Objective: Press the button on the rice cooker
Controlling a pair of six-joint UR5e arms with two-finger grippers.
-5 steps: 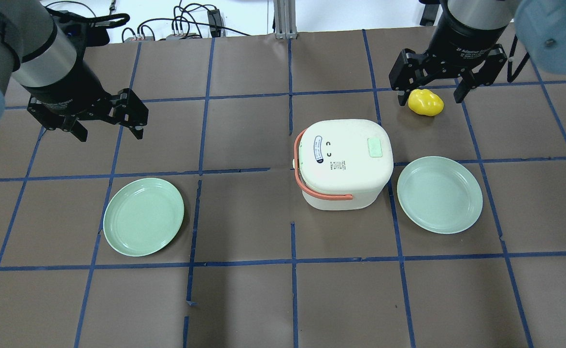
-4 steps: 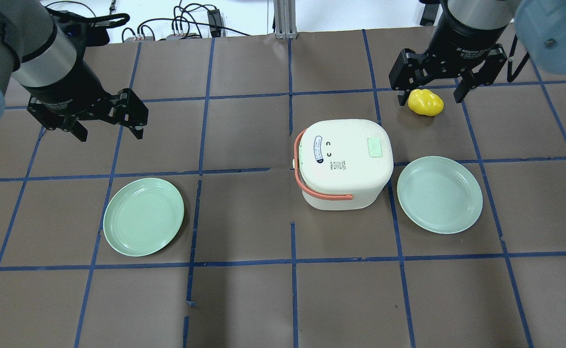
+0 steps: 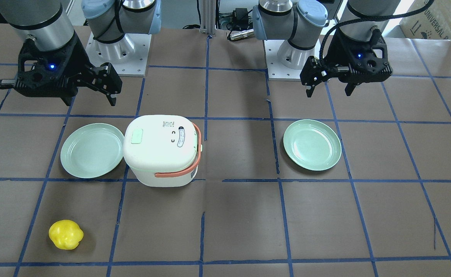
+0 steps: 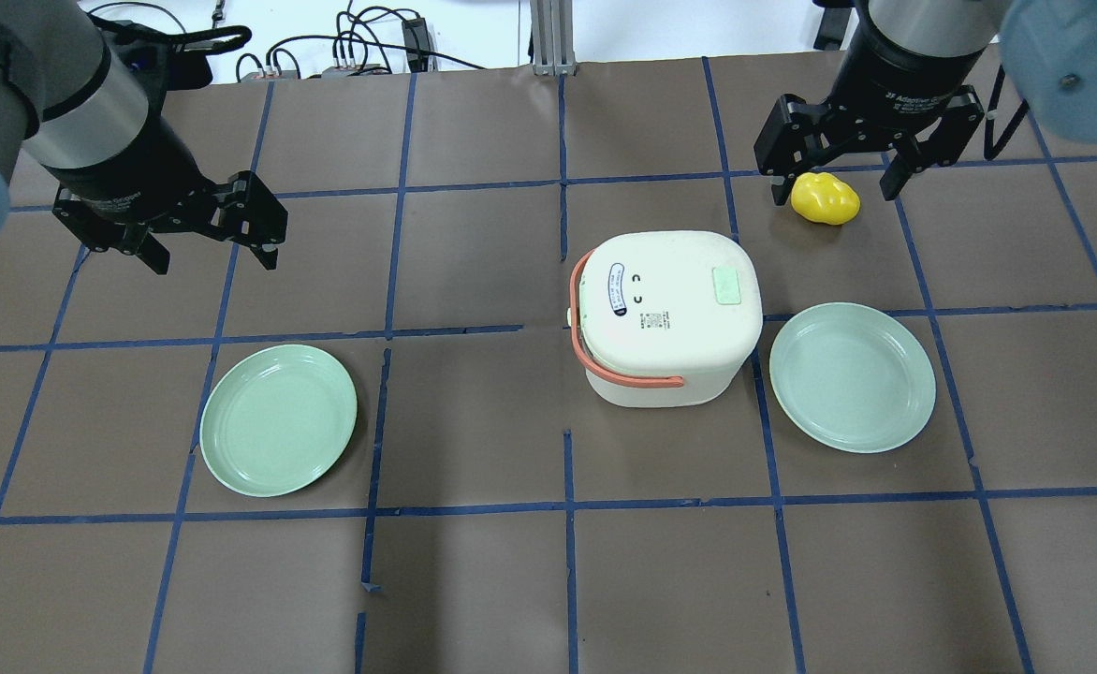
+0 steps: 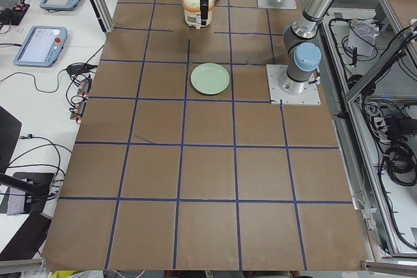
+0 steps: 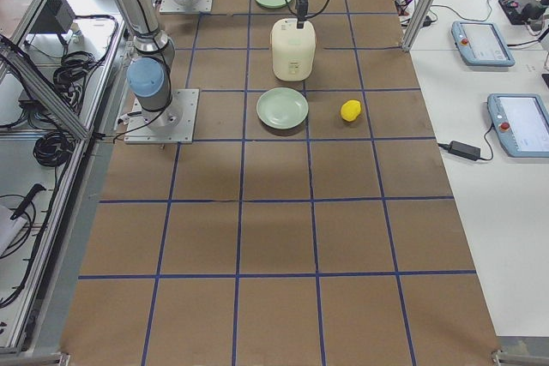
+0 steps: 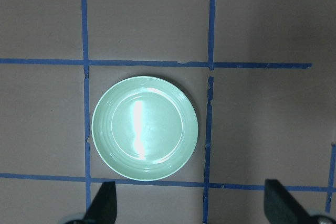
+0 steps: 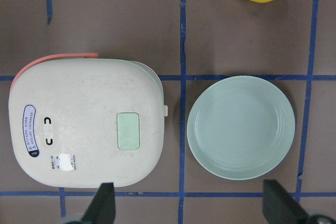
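- Rice cooker [image 4: 665, 318] upright on table, just beside plate [image 4: 923, 384] — green button [image 4: 726, 285] at lid's right end.
- Right gripper [image 4: 833, 187] fingers wide apart, empty; left gripper [image 4: 213, 262] same.
- Best bet: shut right fingers, centre tip over button, press straight down.
- Lid's long axis approx left–right, button end twd robot's right.

Brown table [image 4: 474, 580] gridded with blue tape [image 4: 569, 506].

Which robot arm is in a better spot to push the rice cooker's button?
The right one. Its open right gripper hangs near the rice cooker, whose green button sits on that side; the left gripper is far off near a plate.
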